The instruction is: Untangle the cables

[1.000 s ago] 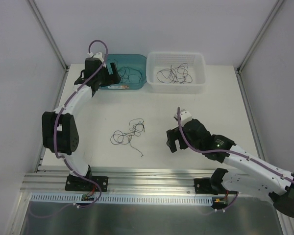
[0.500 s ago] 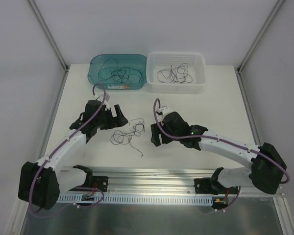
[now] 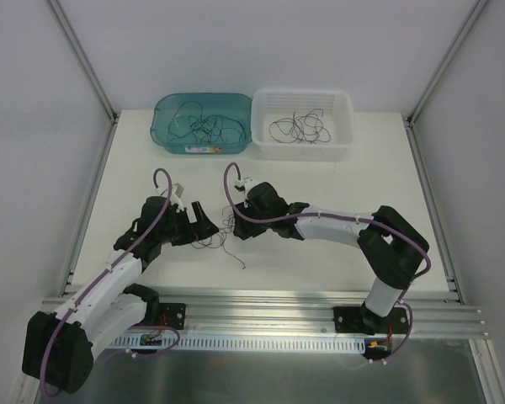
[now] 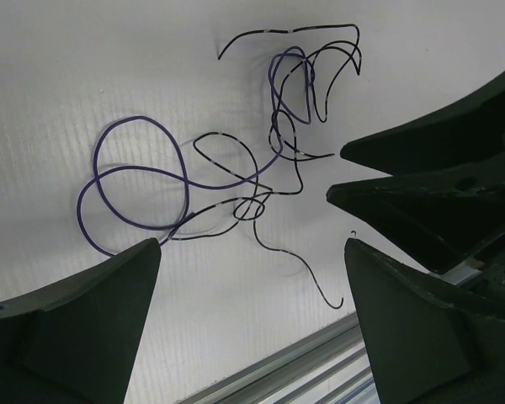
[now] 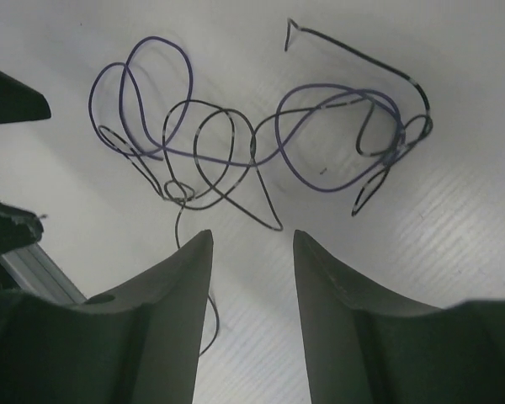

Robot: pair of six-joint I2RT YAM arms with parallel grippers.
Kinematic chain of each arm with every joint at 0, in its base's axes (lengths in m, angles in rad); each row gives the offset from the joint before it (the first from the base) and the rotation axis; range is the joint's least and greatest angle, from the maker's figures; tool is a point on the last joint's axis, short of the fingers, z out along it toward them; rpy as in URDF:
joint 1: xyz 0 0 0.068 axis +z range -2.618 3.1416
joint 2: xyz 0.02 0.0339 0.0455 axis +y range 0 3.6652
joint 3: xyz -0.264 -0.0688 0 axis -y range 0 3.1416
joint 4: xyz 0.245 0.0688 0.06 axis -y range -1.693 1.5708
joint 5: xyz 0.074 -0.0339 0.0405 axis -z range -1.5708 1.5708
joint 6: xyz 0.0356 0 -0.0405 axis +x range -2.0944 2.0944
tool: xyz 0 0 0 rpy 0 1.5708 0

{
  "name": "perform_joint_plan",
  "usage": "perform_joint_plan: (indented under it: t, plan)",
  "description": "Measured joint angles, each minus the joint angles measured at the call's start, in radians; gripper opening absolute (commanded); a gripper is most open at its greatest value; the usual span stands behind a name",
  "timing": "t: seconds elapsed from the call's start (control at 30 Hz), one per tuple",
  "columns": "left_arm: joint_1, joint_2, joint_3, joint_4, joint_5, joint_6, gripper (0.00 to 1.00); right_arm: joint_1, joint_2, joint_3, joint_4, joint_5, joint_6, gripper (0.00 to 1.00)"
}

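1. White ribbed surface [image 3: 337,194] lies under both arms.
2. Left end effector [image 4: 248,252] gapes wide and holds nothing. Right end effector [image 5: 252,240] is half-closed and also empty.
3. Cables [image 4: 261,160] lie just beyond both tips. They look featherlight, springy and slippery, so pinching the purple loop [image 4: 135,119] seems best.
4. Farther off, the teal bin [image 3: 162,126] and white basket [image 3: 303,94] hold more.

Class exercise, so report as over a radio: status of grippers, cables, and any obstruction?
Left gripper open, empty. Right gripper jaws apart, empty. Cables tangled on table between them. Both grippers partly over the tangle.
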Motion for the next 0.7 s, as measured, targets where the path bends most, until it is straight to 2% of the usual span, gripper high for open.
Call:
perform_joint_plan:
  t: [0.07, 0.13, 0.17, 0.2, 0.27, 0.47, 0.7]
  plan:
    - [0.000, -0.003, -0.007, 0.000, 0.000, -0.006, 0.92, 0.000, 0.048, 0.034, 0.015, -0.010, -0.010, 0.45]
    - [0.000, -0.005, -0.012, 0.000, 0.001, -0.009, 0.92, 0.000, 0.089, 0.065, 0.025, -0.013, -0.021, 0.39]
    - [0.000, -0.006, -0.014, 0.000, 0.001, -0.010, 0.92, 0.000, 0.106, 0.077, 0.029, -0.014, -0.026, 0.32]
    - [0.000, -0.007, -0.017, 0.000, 0.001, -0.012, 0.92, 0.000, 0.119, 0.086, 0.030, -0.015, -0.031, 0.15]
    - [0.000, -0.016, -0.020, -0.002, 0.002, -0.018, 0.92, 0.000, 0.132, 0.094, 0.030, -0.015, -0.047, 0.01]
    - [0.000, -0.065, -0.021, -0.001, 0.010, -0.035, 0.91, 0.000, 0.084, 0.094, -0.041, -0.001, -0.080, 0.01]
    - [0.000, -0.090, -0.020, -0.002, 0.019, -0.050, 0.92, 0.004, -0.178, 0.150, -0.277, 0.063, -0.188, 0.01]
